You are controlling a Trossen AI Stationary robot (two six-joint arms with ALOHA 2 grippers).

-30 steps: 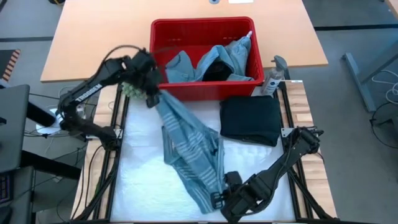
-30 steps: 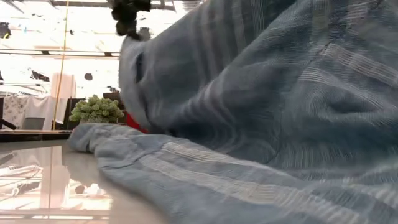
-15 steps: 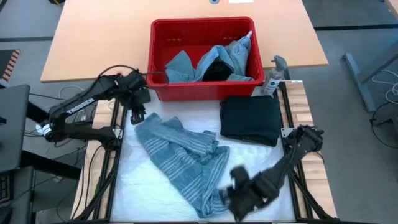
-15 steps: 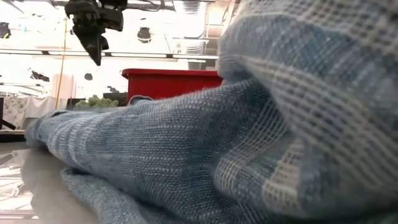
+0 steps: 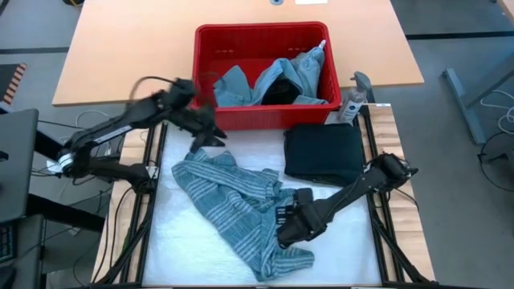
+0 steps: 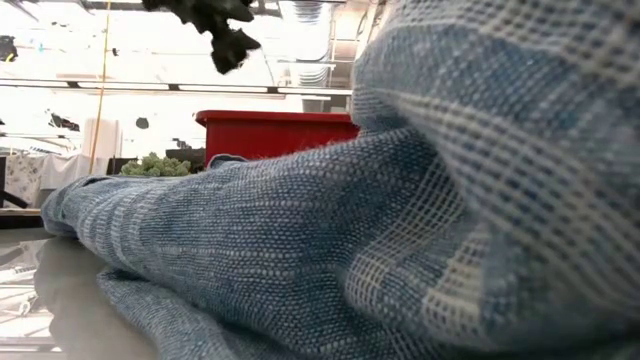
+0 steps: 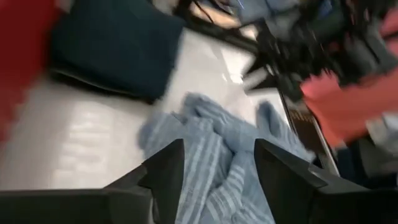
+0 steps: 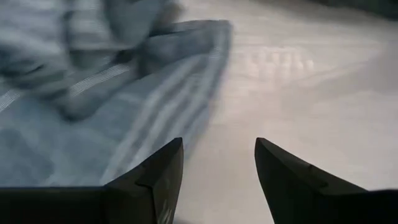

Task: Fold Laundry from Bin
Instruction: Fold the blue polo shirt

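Both grippers' fingers stand apart and hold nothing: the left gripper (image 5: 210,135) hangs at the striped cloth's 12 o'clock edge, just in front of the bin (image 5: 206,48), and the right gripper (image 5: 285,229) sits at the cloth's 4 o'clock side. That striped cloth (image 5: 233,205) lies crumpled on the white mat (image 5: 181,241), blue-grey with pale bands, bunched into ridges. At its 2 o'clock rests a folded dark garment (image 5: 324,154), while denim pieces (image 5: 293,76) lie heaped in the bin.
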